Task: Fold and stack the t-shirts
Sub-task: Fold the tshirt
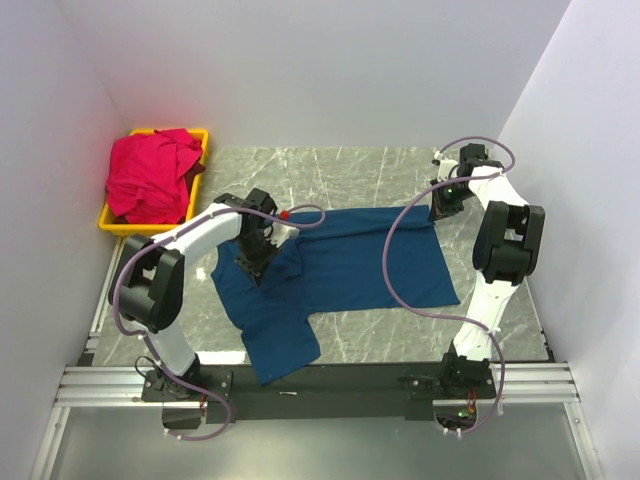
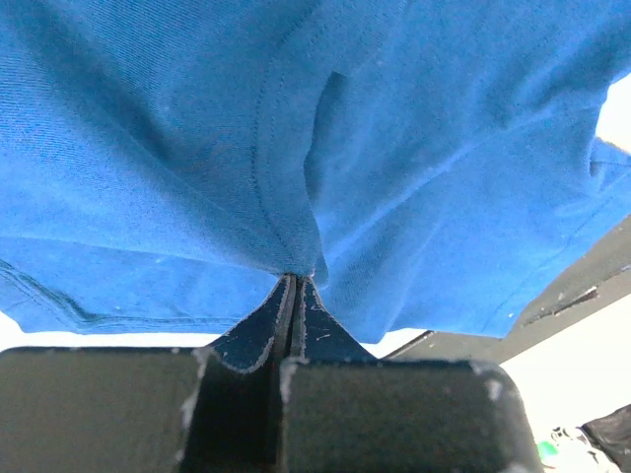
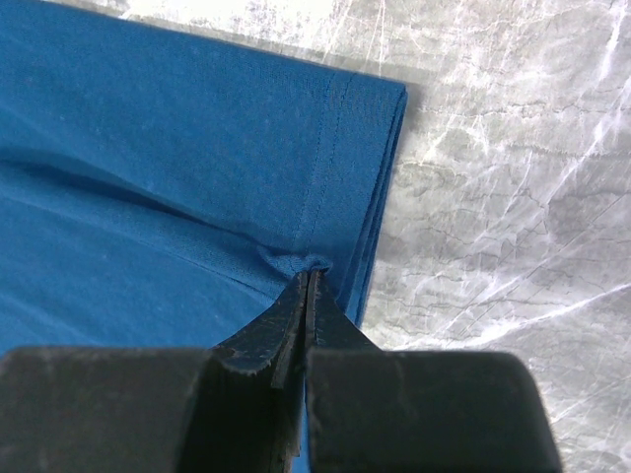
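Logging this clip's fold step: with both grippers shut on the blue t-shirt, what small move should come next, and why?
Probably open both to let go of the shirt. The left gripper is shut on a bunch of the navy blue cloth t-shirt, the right gripper on its hemmed corner, while the shirt lies wrinkled on the marbled table; one side is already folded over, so the cloth can be released.

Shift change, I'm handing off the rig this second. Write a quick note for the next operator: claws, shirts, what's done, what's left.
Claws: left claw shut on the blue shirt near its collar end, cloth bunched there; right claw shut on the same shirt's hem at the far right corner.
Things: blue shirt spread on the table, one side folded over; red shirt crumpled in the yellow bin, far left.
Done: first side of blue folded in, no stack.
Left: finish folding blue, fetch and fold red, stack both.
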You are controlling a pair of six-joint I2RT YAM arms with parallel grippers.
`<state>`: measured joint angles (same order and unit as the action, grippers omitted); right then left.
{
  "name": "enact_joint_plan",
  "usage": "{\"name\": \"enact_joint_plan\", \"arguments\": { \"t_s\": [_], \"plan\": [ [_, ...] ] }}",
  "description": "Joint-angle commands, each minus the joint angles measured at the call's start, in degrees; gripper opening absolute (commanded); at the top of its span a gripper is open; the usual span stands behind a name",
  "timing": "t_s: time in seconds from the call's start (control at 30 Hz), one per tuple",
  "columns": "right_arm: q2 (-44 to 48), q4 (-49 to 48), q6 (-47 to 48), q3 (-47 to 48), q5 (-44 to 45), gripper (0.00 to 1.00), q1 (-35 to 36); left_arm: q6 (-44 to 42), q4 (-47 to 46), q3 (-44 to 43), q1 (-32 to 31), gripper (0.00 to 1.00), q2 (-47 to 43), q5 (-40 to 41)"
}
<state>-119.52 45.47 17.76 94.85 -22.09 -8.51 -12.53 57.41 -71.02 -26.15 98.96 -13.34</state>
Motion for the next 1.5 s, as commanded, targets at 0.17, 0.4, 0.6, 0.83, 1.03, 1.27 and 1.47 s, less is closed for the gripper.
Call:
{"name": "enact_joint_plan", "arguments": {
  "t_s": [0.17,0.4,0.6,0.83,1.03,1.27,1.47],
  "plan": [
    [0.8,0.5,2.4,0.5,2.6,0.00,-0.5,-0.6,1.2,1.5,0.5,0.00,-3.1,-0.5],
    [0.3,2.5,4.6,-0.5,3.2,0.14,-0.4,-4.6,4.2,-0.3,2.3,0.10,-1.1,-2.1],
    [3.1,4.0,6.3,1.5,3.5,0.37,-0.6,-5.5,4.1,-14.1,2.7,0.52,0.9,-8.4],
    [3.1,5.6,5.3,6.0,1.2,0.28,1.3,-0.6,-3.2,-26.3,2.2,0.57,10.5,-6.6],
    [1.7,3.6,5.4,3.2,3.3,0.27,5.3,1.4,-6.3,-31.3,0.3,0.62,17.1,-6.7],
    [-0.8,2.4,6.2,1.3,6.5,0.23,6.0,1.8,-9.9,-30.6,-1.2,0.59,20.8,-4.1],
    [-3.1,1.4,5.8,0.2,9.2,0.17,6.0,2.4,-13.3,-29.4,-1.7,0.56,22.2,-3.3]
  ]
}}
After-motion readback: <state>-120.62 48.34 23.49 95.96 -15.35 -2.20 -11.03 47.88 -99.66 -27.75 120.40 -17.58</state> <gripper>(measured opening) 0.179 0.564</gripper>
